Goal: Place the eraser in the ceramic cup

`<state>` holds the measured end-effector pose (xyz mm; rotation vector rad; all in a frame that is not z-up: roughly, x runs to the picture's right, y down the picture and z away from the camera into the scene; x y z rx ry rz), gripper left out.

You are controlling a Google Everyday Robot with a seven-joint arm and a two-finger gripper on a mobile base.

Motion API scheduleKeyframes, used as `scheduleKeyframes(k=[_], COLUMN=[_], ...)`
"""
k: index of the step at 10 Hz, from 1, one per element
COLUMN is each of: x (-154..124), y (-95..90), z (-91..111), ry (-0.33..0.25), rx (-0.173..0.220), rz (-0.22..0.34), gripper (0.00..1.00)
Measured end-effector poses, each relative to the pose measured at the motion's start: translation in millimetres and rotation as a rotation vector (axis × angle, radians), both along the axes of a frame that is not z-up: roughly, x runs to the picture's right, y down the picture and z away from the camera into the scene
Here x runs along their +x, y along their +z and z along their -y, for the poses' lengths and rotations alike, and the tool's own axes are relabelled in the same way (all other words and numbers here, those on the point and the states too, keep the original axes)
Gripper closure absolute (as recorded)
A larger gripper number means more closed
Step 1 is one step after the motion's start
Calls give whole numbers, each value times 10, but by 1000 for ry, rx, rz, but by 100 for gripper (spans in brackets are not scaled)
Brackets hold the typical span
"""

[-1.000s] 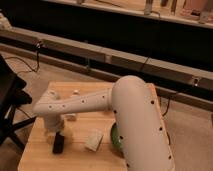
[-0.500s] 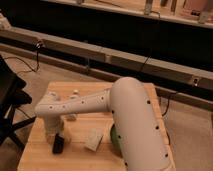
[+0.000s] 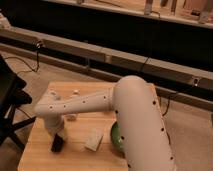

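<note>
Gripper at eraser, white block and green bowl beside.

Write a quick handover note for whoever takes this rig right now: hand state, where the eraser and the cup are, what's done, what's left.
Hand: low over the front-left part of the wooden table, right at the eraser.
Eraser: on the table, one end between the closing fingers; whether it is gripped cannot be told.
Ceramic cup: not identifiable in this view; possibly hidden by the arm.
White block: right of the eraser. Green bowl: further right, partly behind the arm.
Done: hand brought to the eraser.
Left: grasp, lift, find the cup, drop the eraser in.
</note>
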<state>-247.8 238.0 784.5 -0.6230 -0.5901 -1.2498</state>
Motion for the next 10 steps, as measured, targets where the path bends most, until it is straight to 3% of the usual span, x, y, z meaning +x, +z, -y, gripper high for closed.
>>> scheduleKeyframes(k=[3, 5, 7, 10], x=[113, 202, 297, 381], y=[-187, -218, -215, -340], z=[476, 814, 1017, 1259], ry=[53, 96, 150, 175], rx=[63, 99, 119, 171], rz=[-12, -6, 4, 0], gripper=[100, 100, 100, 100])
